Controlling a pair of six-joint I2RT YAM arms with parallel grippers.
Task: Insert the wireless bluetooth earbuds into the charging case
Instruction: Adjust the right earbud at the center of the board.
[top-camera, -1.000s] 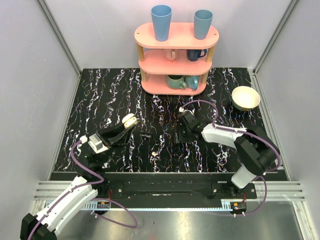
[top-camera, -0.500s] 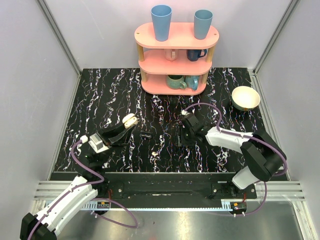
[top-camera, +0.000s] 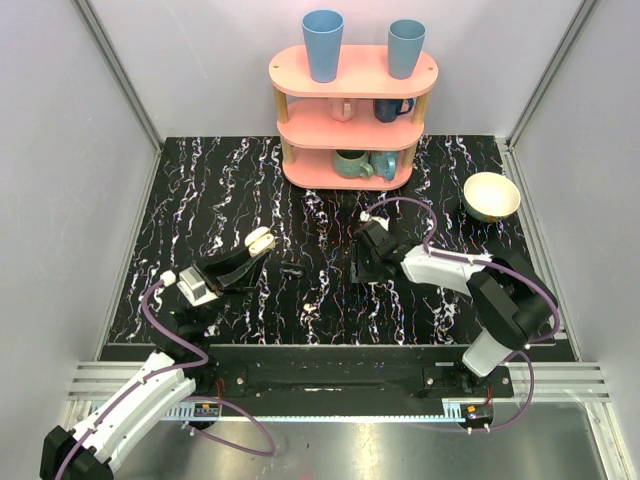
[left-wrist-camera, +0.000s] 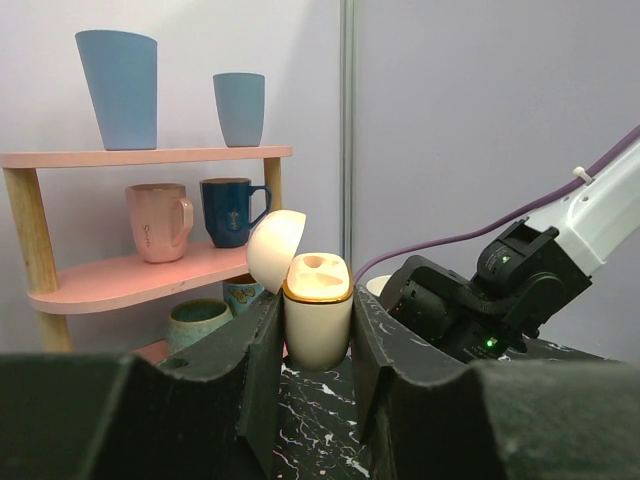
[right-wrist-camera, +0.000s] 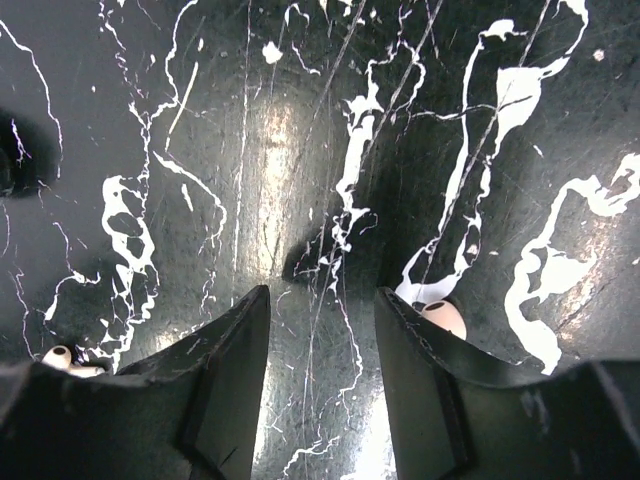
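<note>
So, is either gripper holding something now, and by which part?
The left gripper holds the open charging case by the two sides of its lower body. The right gripper holds nothing; its jaws stand open.

The charging case (left-wrist-camera: 317, 318) sits between the fingers of the left gripper (top-camera: 260, 246), left of the table's (top-camera: 200, 200) middle. To its right, the right gripper (right-wrist-camera: 322, 300) hangs over the tabletop, with one earbud (right-wrist-camera: 443, 316) just outside a finger (a second earbud (right-wrist-camera: 58, 355) lies off the other side). The shelf (top-camera: 352, 120) stands behind, with a bowl (top-camera: 491, 195) to its right.
</note>
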